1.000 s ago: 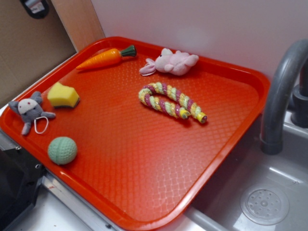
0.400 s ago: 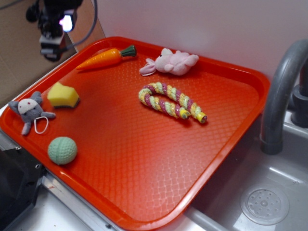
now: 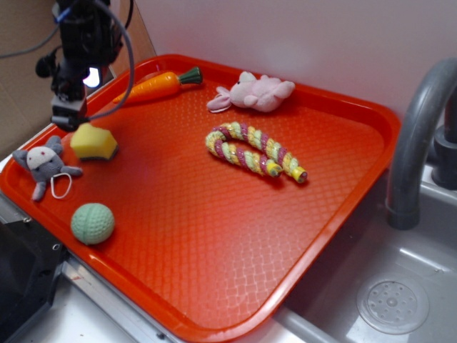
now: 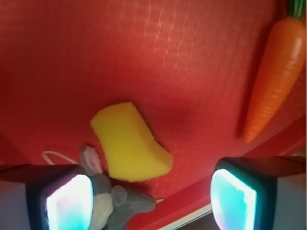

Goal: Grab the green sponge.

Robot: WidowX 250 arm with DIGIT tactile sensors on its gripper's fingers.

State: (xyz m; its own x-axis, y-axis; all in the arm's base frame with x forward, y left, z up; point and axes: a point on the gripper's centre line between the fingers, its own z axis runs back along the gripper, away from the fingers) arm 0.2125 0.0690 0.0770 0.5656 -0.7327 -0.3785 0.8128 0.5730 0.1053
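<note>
Jaws of the gripper (image 4: 152, 199) stand wide apart and hold nothing — it hangs above the green sponge (image 3: 94, 141), not touching it. That sponge lies flat near the left edge of the red tray (image 3: 214, 243), yellow side up. Just beside it is a grey toy mouse (image 3: 45, 163) — a carrot (image 3: 156, 86) lies farther back, and a green ball (image 3: 92, 223) nearer the front.
</note>
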